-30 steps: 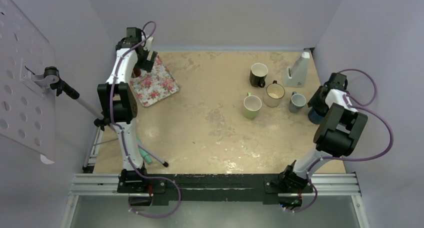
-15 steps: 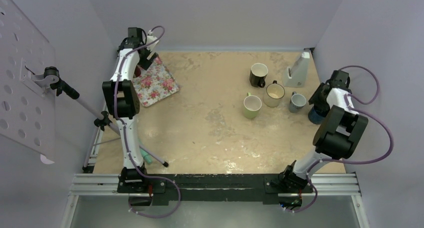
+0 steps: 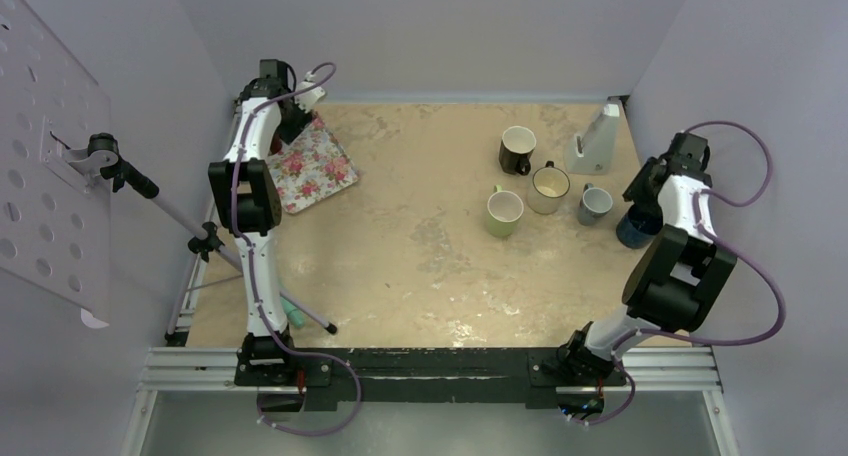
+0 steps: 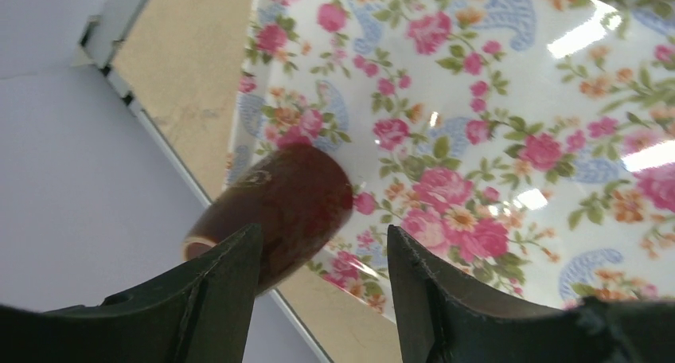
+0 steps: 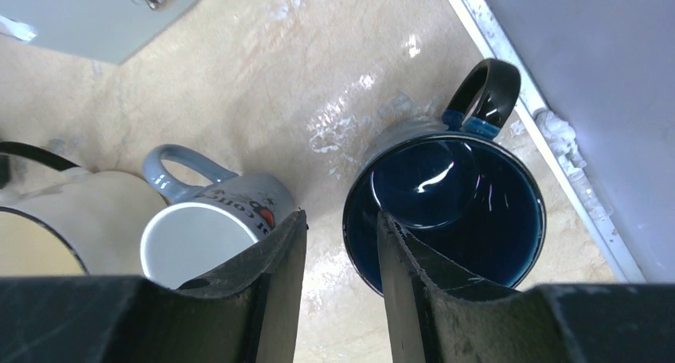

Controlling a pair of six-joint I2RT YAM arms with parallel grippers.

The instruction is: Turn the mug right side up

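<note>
Beige marbled counter [image 3: 400,246] carries everything. Biggest item on it: rectangular floral-print tray [image 3: 320,171], far left. White wedge-shaped stand [image 3: 595,141] sits far right by the back wall.

Upright mugs cluster right of centre:
- black mug with white inside [image 3: 517,148], farthest back
- cream mug [image 3: 549,184], just in front of it
- light green mug [image 3: 504,212], to the cream mug's left
- small grey mug [image 3: 594,204], just beside the cream mug on its right

Dark blue glazed mug [image 5: 470,212] stands mouth up at the counter's right edge, handle toward the wall.

Glossy brown mug [image 4: 302,196] lies tipped on its side at the tray's edge, beside the wall.

Your left hand [image 4: 322,229] hangs over it, fingers spread. The brown mug sits partly in the gap, with a sliver of tray showing between it and one finger, so no pinch.

Your right hand [image 5: 342,213] is partly spread and straddles the blue mug's near wall. One finger is inside the mouth, the other outside between it and the grey mug. It's not pinching.
</note>
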